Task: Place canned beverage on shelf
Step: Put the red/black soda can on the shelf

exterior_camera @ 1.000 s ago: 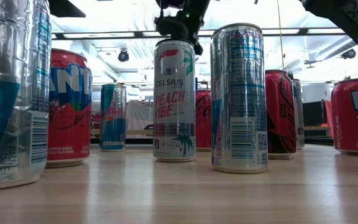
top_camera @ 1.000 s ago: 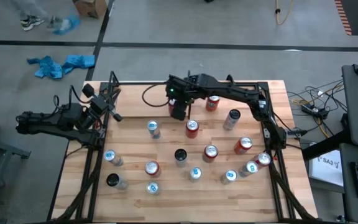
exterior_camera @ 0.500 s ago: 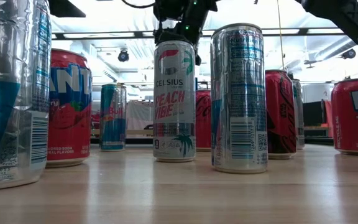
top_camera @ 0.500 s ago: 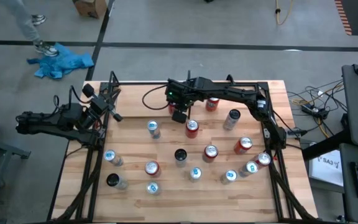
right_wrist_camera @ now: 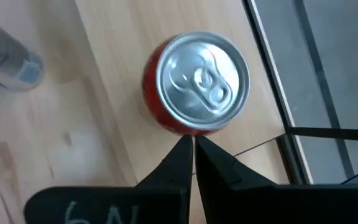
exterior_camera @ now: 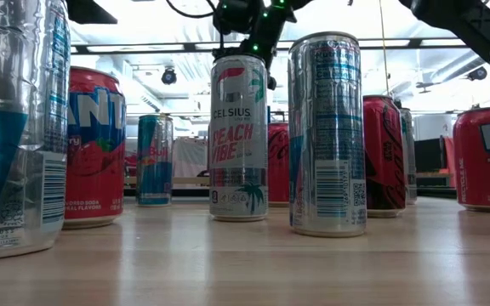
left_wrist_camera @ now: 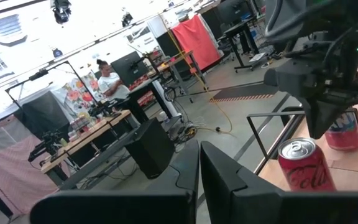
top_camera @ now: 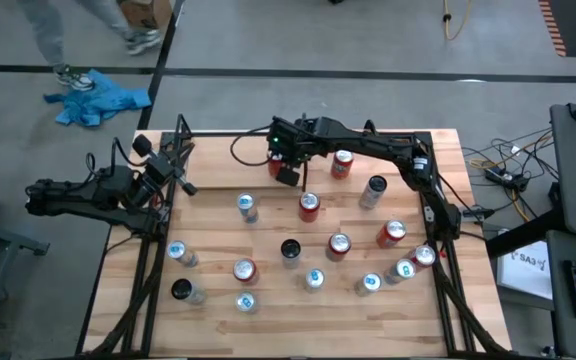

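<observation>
The right gripper (right_wrist_camera: 193, 144) hangs with closed, empty fingers above a red can (right_wrist_camera: 196, 82); left gripper (left_wrist_camera: 199, 163) closed too.

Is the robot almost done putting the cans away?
Not really. Many cans stand loose on the table. The right hand hangs shut and empty above a red can by the back edge. The left hand waits, shut, at the left side. A can still needs grabbing.

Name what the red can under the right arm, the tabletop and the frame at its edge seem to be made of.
Red can: likely aluminium; bright brushed silver lid with pull tab, glossy red side.
Tabletop: light wood planks, matte, with visible grain.
Frame: thin black bars, probably painted metal.
</observation>
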Motion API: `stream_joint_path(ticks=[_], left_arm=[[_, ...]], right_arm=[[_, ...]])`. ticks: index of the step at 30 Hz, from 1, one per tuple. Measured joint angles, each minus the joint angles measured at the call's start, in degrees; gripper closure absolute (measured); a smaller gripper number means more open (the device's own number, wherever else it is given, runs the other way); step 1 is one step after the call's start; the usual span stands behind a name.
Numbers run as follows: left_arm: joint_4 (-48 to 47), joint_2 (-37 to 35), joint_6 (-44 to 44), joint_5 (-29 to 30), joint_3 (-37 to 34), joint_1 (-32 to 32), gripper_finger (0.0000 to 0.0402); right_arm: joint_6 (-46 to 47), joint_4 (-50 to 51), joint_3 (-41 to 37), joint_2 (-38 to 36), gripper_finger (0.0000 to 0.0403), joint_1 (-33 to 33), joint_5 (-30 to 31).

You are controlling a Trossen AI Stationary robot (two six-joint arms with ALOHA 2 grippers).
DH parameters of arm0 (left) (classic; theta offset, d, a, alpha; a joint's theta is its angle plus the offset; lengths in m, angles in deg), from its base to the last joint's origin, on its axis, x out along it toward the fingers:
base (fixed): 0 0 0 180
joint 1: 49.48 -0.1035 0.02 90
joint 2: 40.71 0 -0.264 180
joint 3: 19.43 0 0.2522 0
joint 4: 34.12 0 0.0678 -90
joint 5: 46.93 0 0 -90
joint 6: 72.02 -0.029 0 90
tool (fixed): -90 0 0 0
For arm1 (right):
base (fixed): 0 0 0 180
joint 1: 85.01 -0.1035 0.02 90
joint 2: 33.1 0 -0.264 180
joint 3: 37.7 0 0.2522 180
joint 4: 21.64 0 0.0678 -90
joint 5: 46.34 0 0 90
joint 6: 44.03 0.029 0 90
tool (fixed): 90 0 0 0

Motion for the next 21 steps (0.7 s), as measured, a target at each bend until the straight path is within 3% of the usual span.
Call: stream_joint_path(ticks=[13,21], left_arm=[[-0.3,0.0,-0.2,0.0,0.0,0.0,0.0402],[-1.0,0.0,-0.4,0.0,0.0,0.0,0.0402]], right_arm=[[3.9,-17.2,-2.1,0.2,0.0394,0.0,6.1],[7.2,-19.0,-5.7,0.3,0.0394,-0.1,7.4]])
